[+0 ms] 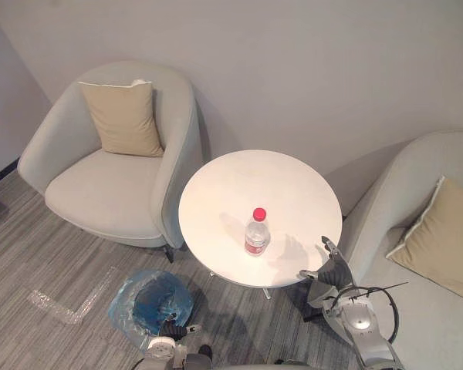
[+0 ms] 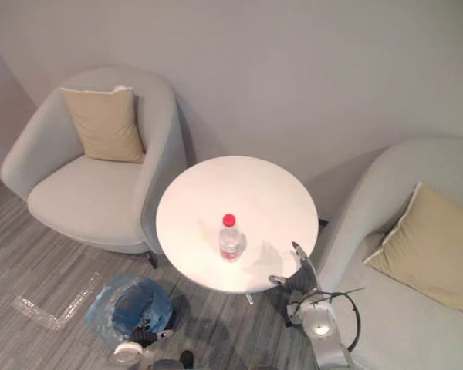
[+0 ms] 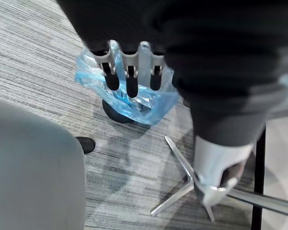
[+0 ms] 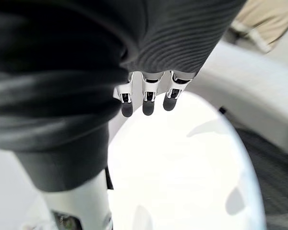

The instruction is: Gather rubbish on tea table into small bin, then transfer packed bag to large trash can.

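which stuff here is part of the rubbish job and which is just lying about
Job: red-capped bottle, tea table, blue-bagged small bin on the floor.
Lying about: left armchair, right armchair, beige cushions, tape on the floor.

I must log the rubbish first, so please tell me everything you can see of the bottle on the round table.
The bottle is of clear plastic, with a pinkish-red cap on and a red label low on its body. It stands upright on the white round table, nearer the robot's edge than the middle. Only the tabletop touches it; the right hand is by the rim, apart from it.
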{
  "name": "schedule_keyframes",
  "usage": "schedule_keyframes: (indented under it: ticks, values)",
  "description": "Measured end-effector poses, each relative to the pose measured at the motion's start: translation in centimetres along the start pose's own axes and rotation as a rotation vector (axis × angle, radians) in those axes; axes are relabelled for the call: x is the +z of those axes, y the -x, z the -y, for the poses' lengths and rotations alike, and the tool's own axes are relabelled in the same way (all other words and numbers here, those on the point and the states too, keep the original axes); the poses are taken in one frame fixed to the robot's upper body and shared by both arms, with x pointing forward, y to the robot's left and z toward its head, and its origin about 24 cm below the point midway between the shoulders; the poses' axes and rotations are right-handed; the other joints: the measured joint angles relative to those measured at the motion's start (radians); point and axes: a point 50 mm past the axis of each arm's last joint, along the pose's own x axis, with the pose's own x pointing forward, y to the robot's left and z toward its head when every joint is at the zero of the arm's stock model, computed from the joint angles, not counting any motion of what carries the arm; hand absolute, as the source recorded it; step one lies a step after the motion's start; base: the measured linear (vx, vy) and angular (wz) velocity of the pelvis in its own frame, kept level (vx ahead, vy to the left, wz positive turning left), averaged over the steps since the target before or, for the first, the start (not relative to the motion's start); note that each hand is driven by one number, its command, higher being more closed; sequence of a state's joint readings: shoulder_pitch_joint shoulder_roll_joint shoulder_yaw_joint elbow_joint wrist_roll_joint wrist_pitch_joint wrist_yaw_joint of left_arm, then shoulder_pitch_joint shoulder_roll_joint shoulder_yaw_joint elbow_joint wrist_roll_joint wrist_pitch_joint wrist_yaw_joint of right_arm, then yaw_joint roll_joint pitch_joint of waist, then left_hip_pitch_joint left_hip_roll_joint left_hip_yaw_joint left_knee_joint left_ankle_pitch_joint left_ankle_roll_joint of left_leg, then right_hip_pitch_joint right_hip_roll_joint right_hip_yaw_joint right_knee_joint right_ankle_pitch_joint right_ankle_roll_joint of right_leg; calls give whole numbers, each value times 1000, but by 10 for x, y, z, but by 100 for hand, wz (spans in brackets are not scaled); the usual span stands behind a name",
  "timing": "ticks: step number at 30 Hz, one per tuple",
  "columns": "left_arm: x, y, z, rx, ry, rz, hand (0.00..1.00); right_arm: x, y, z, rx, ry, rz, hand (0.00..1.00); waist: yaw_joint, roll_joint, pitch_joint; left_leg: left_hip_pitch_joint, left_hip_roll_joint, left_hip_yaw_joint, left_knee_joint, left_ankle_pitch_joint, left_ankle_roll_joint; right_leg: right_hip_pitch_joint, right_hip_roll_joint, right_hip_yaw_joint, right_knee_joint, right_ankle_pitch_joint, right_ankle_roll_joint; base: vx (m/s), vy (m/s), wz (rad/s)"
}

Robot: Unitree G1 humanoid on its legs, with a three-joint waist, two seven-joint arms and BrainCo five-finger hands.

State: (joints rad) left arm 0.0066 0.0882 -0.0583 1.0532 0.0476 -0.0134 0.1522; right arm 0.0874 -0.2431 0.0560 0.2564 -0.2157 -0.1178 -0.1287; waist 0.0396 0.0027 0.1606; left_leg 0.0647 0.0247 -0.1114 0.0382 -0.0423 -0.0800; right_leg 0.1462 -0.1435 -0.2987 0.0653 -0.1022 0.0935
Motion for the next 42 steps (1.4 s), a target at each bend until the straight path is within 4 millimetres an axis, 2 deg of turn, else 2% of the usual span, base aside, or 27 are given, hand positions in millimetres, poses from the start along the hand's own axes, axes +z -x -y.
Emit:
schedule_keyframes:
  ticks: [4, 10, 13, 18, 24, 25, 30, 33, 39, 42]
  values:
    - [2, 0, 0, -1, 1, 6, 0, 3, -6, -2, 6, -19, 6, 0, 1, 2, 3, -28, -5, -29, 5, 4, 1, -3, 0, -25, -3, 0, 0, 19, -7, 24]
    - [12, -2, 1, -4, 1, 33, 0, 12, -20, -5, 23, -18, 29, 0, 12, 12, 41, -60, -13, -72, 18, 11, 0, -5, -2, -63, -4, 0, 0, -6, -2, 22]
    - [20, -3, 1, -2, 7, 62, 0, 22, -29, -6, 24, -38, 58, 0, 17, 18, 78, -67, -16, -86, 17, 19, 1, -6, -3, -75, -3, 2, -3, -38, 2, 15]
    - [26, -3, 1, -2, 16, 89, 0, 35, -39, -8, 8, -70, 88, 0, 19, 28, 101, -100, -25, -110, 18, 32, -1, -25, -8, -99, 1, 2, -3, -24, 4, 16]
    - [37, -4, 1, -3, 24, 124, 0, 59, -58, -6, -28, -92, 150, 0, 28, 39, 143, -130, -28, -133, 20, 44, -4, -47, -9, -120, 11, 1, -3, -29, 0, 13]
    - [40, -5, 2, -4, 37, 129, 0, 65, -61, -4, -40, -104, 166, 100, 33, 43, 154, -133, -30, -137, 23, 44, -4, -48, -11, -123, 14, 1, -3, -13, 8, 7]
    - [49, -5, 2, -5, 56, 162, 0, 88, -72, 0, -64, -128, 230, 100, 44, 54, 198, -137, -32, -143, 31, 45, -5, -49, -13, -124, 22, 0, -4, -25, 9, 3]
    - [52, -5, 2, -5, 57, 173, 0, 94, -74, 2, -82, -138, 245, 100, 51, 55, 199, -157, -33, -149, 35, 48, -8, -64, -13, -129, 28, 0, -5, -23, 7, 8]
    - [52, -4, 2, -8, 53, 175, 0, 92, -72, 2, -72, -149, 237, 100, 54, 55, 199, -153, -35, -153, 36, 48, -8, -57, -15, -128, 32, 0, -5, -4, 9, 4]
    - [52, -5, 2, -9, 50, 173, 0, 85, -56, 1, -47, -174, 248, 100, 53, 55, 199, -146, -35, -151, 36, 48, -8, -52, -15, -125, 32, 0, -4, -7, 3, -1]
